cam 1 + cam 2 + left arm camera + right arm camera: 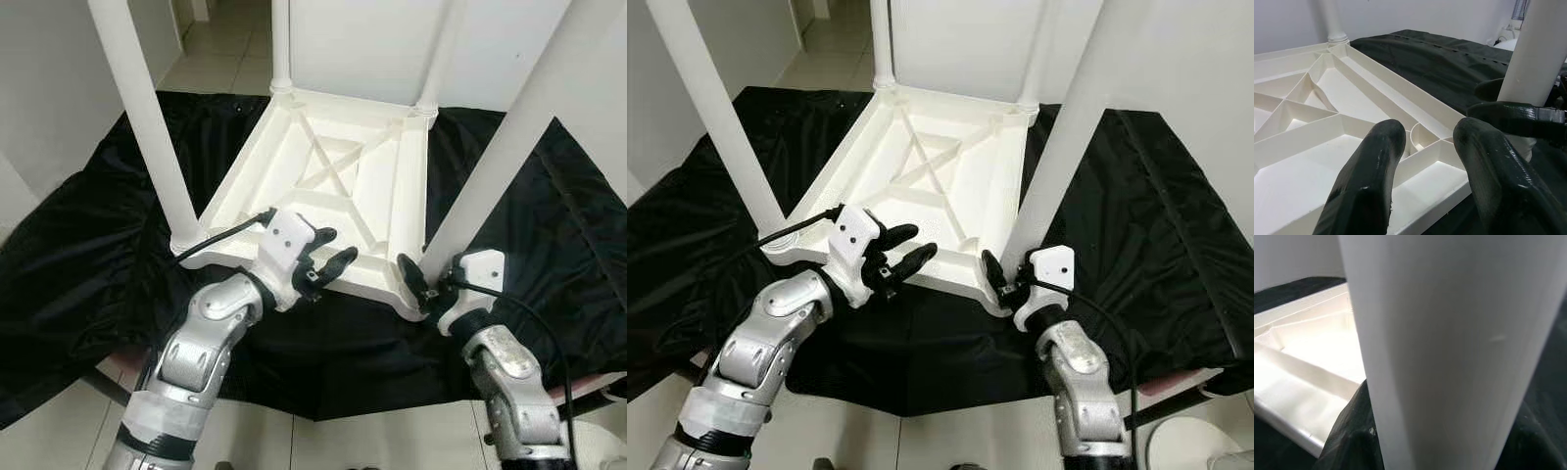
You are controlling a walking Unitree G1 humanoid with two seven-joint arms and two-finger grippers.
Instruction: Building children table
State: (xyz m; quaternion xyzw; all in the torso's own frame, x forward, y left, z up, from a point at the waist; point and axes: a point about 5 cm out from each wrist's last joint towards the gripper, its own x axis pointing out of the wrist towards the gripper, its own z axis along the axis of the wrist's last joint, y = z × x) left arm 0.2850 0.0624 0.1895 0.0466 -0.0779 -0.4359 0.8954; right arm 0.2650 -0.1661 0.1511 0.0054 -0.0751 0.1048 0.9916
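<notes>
Left pincer: its two black fingers are spread apart with nothing between them, poised just above the near edge of the upturned tabletop, around the middle of that edge.
Right pincer: set against the base of the near right leg at the tabletop's near right corner; one black finger lies against the leg's left side, and the wrist view has the leg right up against the camera with dark finger surfaces beside it. Whether the fingers actually clamp the leg cannot be told.
Near right leg: a white round post rising from that corner and leaning up and out to the right.
Children's table: white plastic, lying upside down, its ribbed underside facing up with a cross of diagonal ribs in the middle.
Other legs: near left leg stands in the near left corner left of the left pincer; far left leg and far right leg stand in the far corners.
Black cloth: a crumpled dark sheet spread under the table, reaching out on both sides.
Floor: pale tiles beyond the cloth, with white walls around.
</notes>
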